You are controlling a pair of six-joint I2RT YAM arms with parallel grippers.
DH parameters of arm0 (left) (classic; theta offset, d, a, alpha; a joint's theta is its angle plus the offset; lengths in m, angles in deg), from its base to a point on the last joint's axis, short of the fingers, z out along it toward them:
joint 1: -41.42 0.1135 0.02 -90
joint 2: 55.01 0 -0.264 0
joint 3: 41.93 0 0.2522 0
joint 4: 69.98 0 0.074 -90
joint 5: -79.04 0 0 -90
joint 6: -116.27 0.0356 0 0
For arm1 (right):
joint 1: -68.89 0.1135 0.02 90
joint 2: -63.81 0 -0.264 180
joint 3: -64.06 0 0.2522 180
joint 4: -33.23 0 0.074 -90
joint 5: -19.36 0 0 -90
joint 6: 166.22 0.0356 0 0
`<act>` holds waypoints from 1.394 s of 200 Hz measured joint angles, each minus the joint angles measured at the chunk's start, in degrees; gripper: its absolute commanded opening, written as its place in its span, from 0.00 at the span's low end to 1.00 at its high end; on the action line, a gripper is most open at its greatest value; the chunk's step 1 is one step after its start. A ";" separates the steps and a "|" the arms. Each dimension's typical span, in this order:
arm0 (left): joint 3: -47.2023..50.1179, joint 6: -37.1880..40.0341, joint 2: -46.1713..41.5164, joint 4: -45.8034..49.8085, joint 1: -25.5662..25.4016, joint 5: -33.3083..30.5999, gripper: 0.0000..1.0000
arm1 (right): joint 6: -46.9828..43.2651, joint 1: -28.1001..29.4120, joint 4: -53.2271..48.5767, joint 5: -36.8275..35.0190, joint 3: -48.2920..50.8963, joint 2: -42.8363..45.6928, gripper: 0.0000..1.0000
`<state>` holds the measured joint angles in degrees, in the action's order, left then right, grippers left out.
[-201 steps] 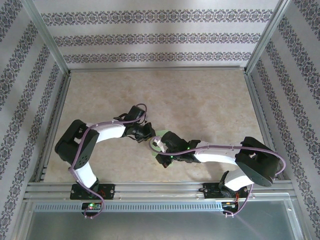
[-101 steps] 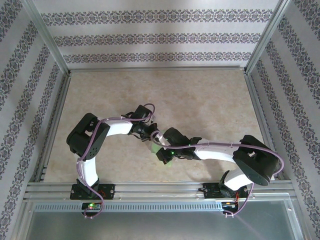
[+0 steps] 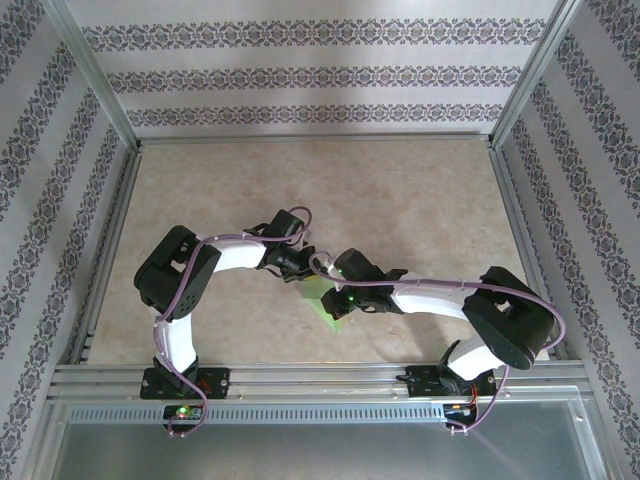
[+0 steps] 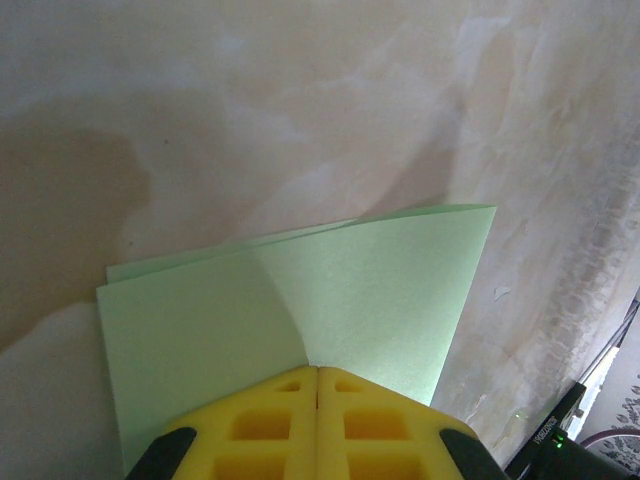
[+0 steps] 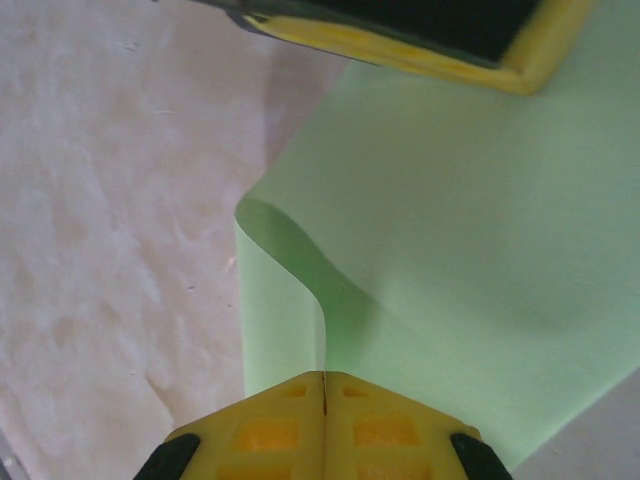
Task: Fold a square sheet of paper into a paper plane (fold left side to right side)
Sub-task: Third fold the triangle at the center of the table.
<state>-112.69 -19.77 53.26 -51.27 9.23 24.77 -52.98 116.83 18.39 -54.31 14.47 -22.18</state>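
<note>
Top external shows us the left arm (image 3: 215, 262) bending in from the left of the square sheet of paper (image 3: 322, 297), which lies a little near of the middle of the bench (image 3: 400, 200). The left hand (image 3: 297, 268) sits at the sheet's far-left side. The right hand (image 3: 338, 292) covers the sheet's right part. The right arm (image 3: 440, 295) stretches away to the right of it.

The two hands are crowded close over the sheet, almost touching each other. Bare bench runs from the sheet to the far wall (image 3: 320, 75). There is also a broad strip of it to the sheet's left, up to the left frame rail (image 3: 100, 255). A similar strip lies to its right, up to the right frame rail (image 3: 520, 230). Near of the sheet, the bench narrows quickly to the front rail (image 3: 320, 378).

From the left wrist we see the left hand's jaws pressed together on the sheet's near edge, pinching the paper. The sheet is doubled over. A second layer's edge peeks out just beyond the upper layer's far edge, and one sharp corner points to the right.

From the right wrist we see the right hand's jaws likewise closed tip to tip on an edge of the sheet. Just left of those tips the paper's edge bows up into a loose curl. Across the sheet from them, the left hand's yellow finger lies along the opposite edge.
</note>
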 measured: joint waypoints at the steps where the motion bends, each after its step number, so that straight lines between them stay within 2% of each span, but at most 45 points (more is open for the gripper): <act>1: 0.00 0.00 0.00 0.00 0.00 0.00 0.01 | 0.00 -0.09 0.00 -0.02 0.02 0.00 0.00; 111: 0.00 -0.02 0.00 0.00 -0.02 -0.13 0.01 | 0.61 -2.10 -1.51 -3.41 0.81 0.57 0.00; 279: -0.02 -0.02 0.00 0.00 -0.07 -0.17 0.01 | 0.63 -2.10 -0.28 -1.95 1.55 0.74 0.00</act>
<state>-112.71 -19.79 53.26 -51.27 9.17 24.60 -52.34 114.73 18.11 -56.25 16.02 -21.44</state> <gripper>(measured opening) 0.054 0.060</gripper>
